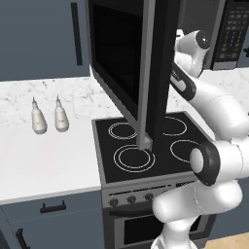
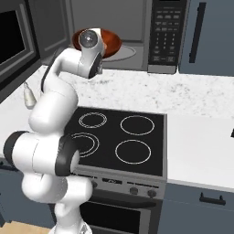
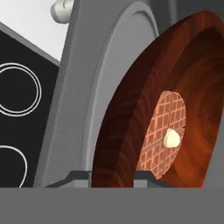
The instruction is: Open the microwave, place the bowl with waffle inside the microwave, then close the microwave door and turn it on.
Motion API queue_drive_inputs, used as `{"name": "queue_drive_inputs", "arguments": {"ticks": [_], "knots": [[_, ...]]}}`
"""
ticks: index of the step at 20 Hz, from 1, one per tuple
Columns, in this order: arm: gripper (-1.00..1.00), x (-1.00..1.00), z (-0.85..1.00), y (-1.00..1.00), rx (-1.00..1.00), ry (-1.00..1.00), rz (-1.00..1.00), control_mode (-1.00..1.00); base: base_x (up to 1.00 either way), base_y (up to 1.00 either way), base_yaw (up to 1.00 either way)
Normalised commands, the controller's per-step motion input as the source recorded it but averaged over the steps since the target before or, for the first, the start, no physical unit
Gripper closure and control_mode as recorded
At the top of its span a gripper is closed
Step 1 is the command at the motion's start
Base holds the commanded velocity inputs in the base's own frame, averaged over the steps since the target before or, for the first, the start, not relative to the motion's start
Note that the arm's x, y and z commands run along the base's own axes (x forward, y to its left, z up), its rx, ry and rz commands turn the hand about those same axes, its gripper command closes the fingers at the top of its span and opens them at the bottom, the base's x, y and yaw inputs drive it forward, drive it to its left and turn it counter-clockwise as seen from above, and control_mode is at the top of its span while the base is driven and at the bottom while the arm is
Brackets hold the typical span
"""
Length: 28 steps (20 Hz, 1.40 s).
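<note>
1. The step in hand is putting the bowl [image 2: 109, 42] into the microwave [image 2: 137, 36]. The microwave door [image 1: 127, 68] is swung wide open on the left.
2. The bowl is inside the microwave, over its round grey plate [image 2: 125, 51]. I cannot tell if it sits on the plate yet.
3. The jaws are narrow and pinch the bowl's rim, one dark tip on each side.
4. Next, I think the jaws must let go, pull back out, then push the door shut and press the keypad [image 2: 164, 34].
5. The bowl is round, shallow, reddish-brown, with wood-like rings.
6. The waffle [image 3: 164, 131] is flat with little squares and a pale lump on top.
7. The stove [image 2: 123, 137] is smooth and black with white rings. The wall behind the bench looks like speckled stone.
</note>
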Motion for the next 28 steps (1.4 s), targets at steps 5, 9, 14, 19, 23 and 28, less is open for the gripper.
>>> {"name": "queue_drive_inputs", "arguments": {"ticks": [5,9,14,19,23,28], "knots": [[1.00,0.79,0.00,0.07,0.00,0.05,0.00,-1.00,0.00,0.00,0.00],[-1.00,0.23,-0.22,0.18,0.00,0.02,0.00,-1.00,0.00,0.00,0.00],[-1.00,0.16,-0.17,0.15,0.00,0.02,0.00,-1.00,0.00,0.00,0.00],[-1.00,0.04,0.00,0.01,0.01,0.00,0.00,-1.00,0.00,0.00,0.00],[-1.00,-0.77,0.06,-0.41,0.04,-0.12,0.00,-1.00,0.00,0.00,0.00],[-1.00,-1.00,0.01,-0.61,0.00,-0.21,0.01,-1.00,0.00,0.00,0.00]]}}
